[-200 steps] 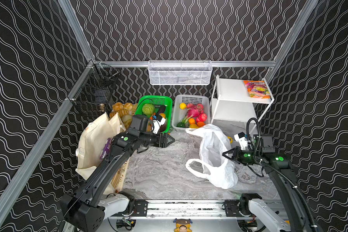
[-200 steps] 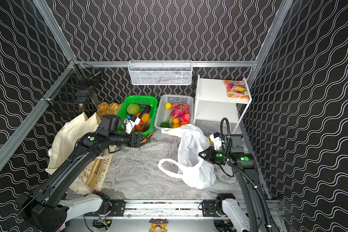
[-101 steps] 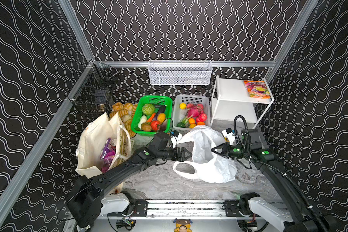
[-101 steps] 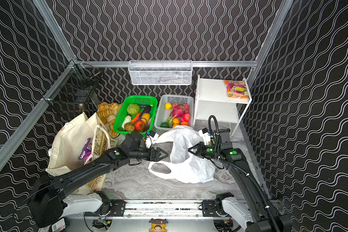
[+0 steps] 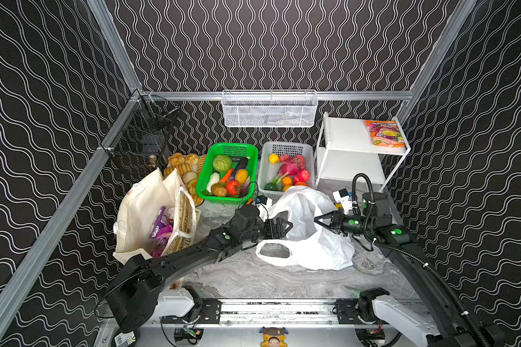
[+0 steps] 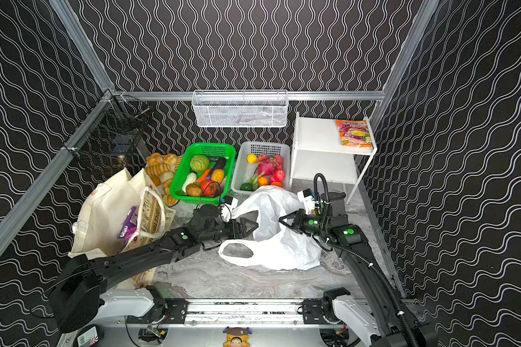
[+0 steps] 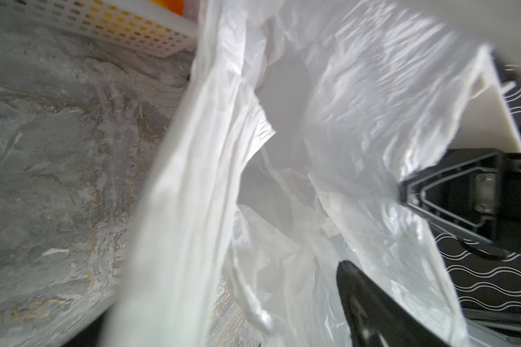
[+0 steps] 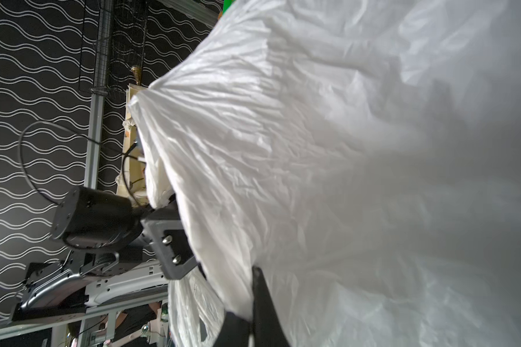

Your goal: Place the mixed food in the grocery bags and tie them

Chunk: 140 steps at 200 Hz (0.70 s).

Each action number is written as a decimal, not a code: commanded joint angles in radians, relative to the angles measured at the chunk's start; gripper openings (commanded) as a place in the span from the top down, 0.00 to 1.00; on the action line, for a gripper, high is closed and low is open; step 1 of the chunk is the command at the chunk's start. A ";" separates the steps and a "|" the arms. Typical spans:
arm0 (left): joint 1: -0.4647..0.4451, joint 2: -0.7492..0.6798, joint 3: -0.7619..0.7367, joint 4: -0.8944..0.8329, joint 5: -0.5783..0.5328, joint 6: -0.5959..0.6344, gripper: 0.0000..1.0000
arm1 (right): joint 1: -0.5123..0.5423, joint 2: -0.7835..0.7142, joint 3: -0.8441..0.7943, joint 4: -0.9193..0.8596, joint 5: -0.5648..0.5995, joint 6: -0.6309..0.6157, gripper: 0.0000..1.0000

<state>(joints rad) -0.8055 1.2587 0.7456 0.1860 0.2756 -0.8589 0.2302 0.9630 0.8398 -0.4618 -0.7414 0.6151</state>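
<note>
While 2 purple snack packets [image 5: 162, 232] and soda can [image 5: 171, 212] sit in canvas tote [image 5: 142, 207] at left, toy vegetables [image 5: 227, 180] fill the far green basket [image 5: 234, 145]. White plastic bag [image 5: 313, 251] mid-counter [image 5: 253, 278] looks empty. Right gripper [image 5: 317, 220] jaws clamped on its rim, left gripper [image 5: 285, 229] jaws apart. 2 bags untied.

Thin plastic carrier bag [image 5: 313, 249] — crinkly, white, faintly glossy. The canvas tote [image 5: 139, 210] looks matt cream cloth — and the tabletop [image 5: 253, 279] reads smooth, like grey-veined stone.
</note>
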 commanded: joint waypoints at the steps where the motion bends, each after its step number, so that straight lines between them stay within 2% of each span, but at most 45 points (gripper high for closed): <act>1: -0.001 -0.065 0.012 0.014 -0.029 0.074 0.01 | 0.002 -0.002 0.001 -0.034 0.136 0.031 1.00; 14: 0.000 -0.124 0.015 -0.034 -0.057 0.113 0.01 | 0.001 -0.011 -0.021 -0.015 0.180 0.072 1.00; 39: -0.001 -0.237 0.020 -0.147 -0.132 0.200 0.01 | 0.001 -0.029 -0.070 0.068 0.164 0.147 1.00; 55: 0.000 -0.302 0.018 -0.218 -0.218 0.229 0.01 | 0.002 -0.038 -0.084 0.104 0.153 0.183 1.00; 69: -0.001 -0.350 -0.002 -0.296 -0.348 0.175 0.01 | 0.001 -0.043 -0.085 0.127 0.138 0.204 1.00; 82: 0.000 -0.386 -0.031 -0.383 -0.490 0.066 0.01 | 0.002 -0.050 -0.087 0.150 0.123 0.230 1.00; 92: 0.000 -0.409 -0.078 -0.393 -0.542 -0.018 0.03 | 0.001 -0.055 -0.085 0.166 0.116 0.249 1.00; 107: 0.004 -0.436 -0.171 -0.271 -0.501 -0.089 0.06 | 0.001 -0.067 -0.090 0.194 0.113 0.283 1.00; 115: 0.005 -0.437 -0.226 -0.138 -0.455 -0.110 0.07 | 0.001 -0.073 -0.094 0.211 0.106 0.301 1.00; 128: 0.005 -0.405 -0.297 0.105 -0.341 -0.112 0.10 | 0.002 -0.079 -0.099 0.236 0.093 0.323 1.00; 140: 0.004 -0.346 -0.297 0.232 -0.244 -0.100 0.11 | 0.001 -0.079 -0.100 0.249 0.081 0.335 1.00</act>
<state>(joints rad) -0.8032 0.8497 0.4778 0.0353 -0.1230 -0.9062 0.2298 0.8890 0.7441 -0.2996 -0.6289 0.8829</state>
